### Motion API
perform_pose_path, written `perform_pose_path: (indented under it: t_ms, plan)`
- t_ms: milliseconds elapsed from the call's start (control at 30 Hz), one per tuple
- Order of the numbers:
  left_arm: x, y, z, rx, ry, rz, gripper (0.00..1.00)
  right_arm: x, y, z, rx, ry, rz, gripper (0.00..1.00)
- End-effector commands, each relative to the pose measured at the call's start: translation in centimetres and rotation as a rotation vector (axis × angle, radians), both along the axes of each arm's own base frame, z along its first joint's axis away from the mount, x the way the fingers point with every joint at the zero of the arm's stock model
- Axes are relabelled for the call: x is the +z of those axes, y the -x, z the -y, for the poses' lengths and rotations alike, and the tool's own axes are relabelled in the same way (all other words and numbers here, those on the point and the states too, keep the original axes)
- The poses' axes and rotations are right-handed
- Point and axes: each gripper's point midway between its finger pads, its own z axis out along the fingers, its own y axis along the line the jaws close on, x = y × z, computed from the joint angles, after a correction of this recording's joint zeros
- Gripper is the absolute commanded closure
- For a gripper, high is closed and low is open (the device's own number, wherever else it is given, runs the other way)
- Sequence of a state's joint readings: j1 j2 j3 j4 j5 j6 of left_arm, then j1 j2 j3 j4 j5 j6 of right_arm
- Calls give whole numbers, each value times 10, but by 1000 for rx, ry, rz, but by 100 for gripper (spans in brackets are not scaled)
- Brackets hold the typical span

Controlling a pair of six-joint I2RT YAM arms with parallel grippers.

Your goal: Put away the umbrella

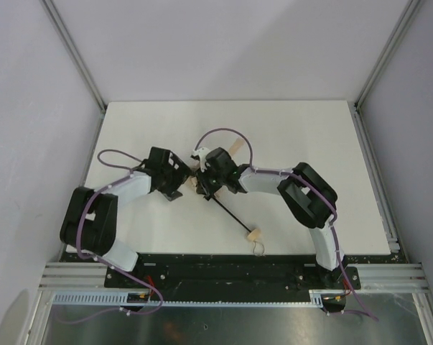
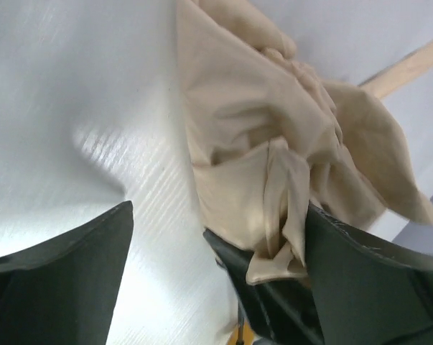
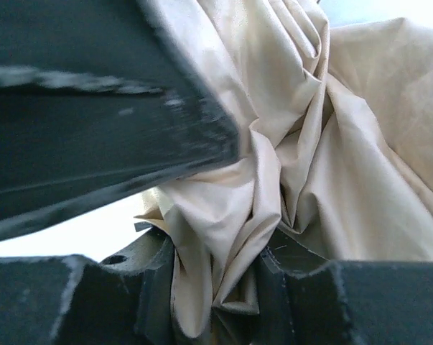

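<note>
The umbrella lies in the middle of the table. Its tan canopy (image 1: 192, 184) is bunched between the two grippers. Its thin black shaft (image 1: 229, 214) runs toward the near right to the pale knob handle (image 1: 254, 233) with its loop strap (image 1: 258, 248). My left gripper (image 1: 180, 180) is open; the canopy folds (image 2: 238, 144) hang between its jaws, against the right finger (image 2: 374, 280). My right gripper (image 1: 206, 180) is shut on a fold of the canopy (image 3: 223, 237). In the right wrist view the fabric is pinched between both fingers (image 3: 130, 287).
A pale tan strip (image 1: 235, 148) sticks out beyond the right gripper and shows in the left wrist view (image 2: 410, 63). The white table (image 1: 309, 136) is walled on three sides. Metal rails run along its side edges and its near edge (image 1: 230, 277).
</note>
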State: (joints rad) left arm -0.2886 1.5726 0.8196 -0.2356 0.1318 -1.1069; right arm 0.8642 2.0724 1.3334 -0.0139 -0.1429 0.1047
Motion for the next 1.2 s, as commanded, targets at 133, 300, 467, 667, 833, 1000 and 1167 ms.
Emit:
perform_pose_path:
  t_ms: [133, 300, 467, 667, 833, 1000, 1167]
  plan:
    - [39, 1, 1, -61, 101, 158, 1, -106, 89, 61, 80, 81, -609, 100]
    - [22, 4, 3, -28, 128, 115, 1, -102, 81, 60, 54, -30, -712, 100]
    - [4, 9, -10, 75, 92, 84, 3, -96, 75, 58, 47, -106, -760, 100]
    - [-6, -14, -7, 69, 68, 93, 3, -90, 67, 57, 50, -150, -765, 100]
    - [-22, -21, -10, 76, 16, 94, 9, -88, 68, 56, 63, -162, -774, 100]
    - [-44, -15, -4, 56, 2, 53, 34, -86, 66, 55, 68, -153, -763, 100]
    - [-47, -11, 4, 3, -3, 53, 80, -79, 56, 57, 43, -106, -685, 99]
